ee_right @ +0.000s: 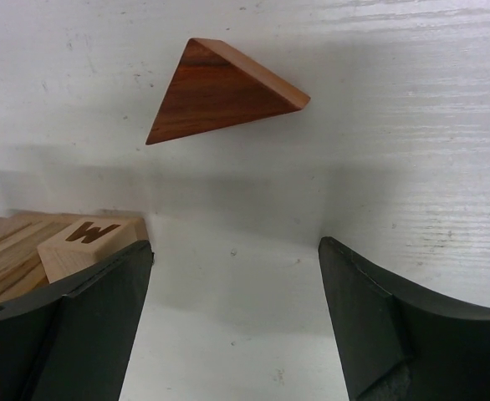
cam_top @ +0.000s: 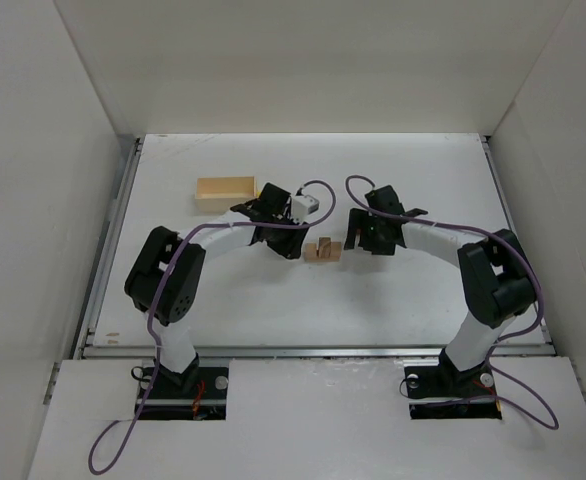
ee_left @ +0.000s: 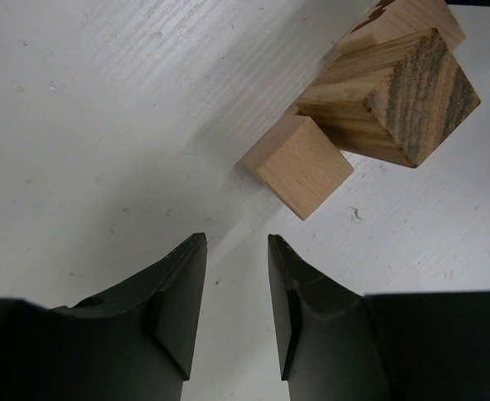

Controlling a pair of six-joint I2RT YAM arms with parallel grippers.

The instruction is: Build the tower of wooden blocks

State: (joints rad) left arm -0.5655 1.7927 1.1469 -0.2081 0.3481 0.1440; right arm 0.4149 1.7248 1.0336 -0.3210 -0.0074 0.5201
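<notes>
White walled table | wood block tower between both grippers, low, unfinished | left gripper just left of tower, narrow, empty, lined on pale cube | right gripper just right of tower, wide, empty, facing loose red-brown wedge, probably the cap

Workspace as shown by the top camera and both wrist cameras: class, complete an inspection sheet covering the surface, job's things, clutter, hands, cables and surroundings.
Surface: white table, faintly scuffed.
Job's things: pale blocks clustered mid-table; reddish-brown triangle lying on the table apart from them, not stacked.
Clutter: pale yellow wooden box farther back, left of the blocks.
Hands: left hand narrowly open, empty; right hand wide open, empty.
Cables: purple cables looping over the table.
Surroundings: white walls on three sides.
</notes>
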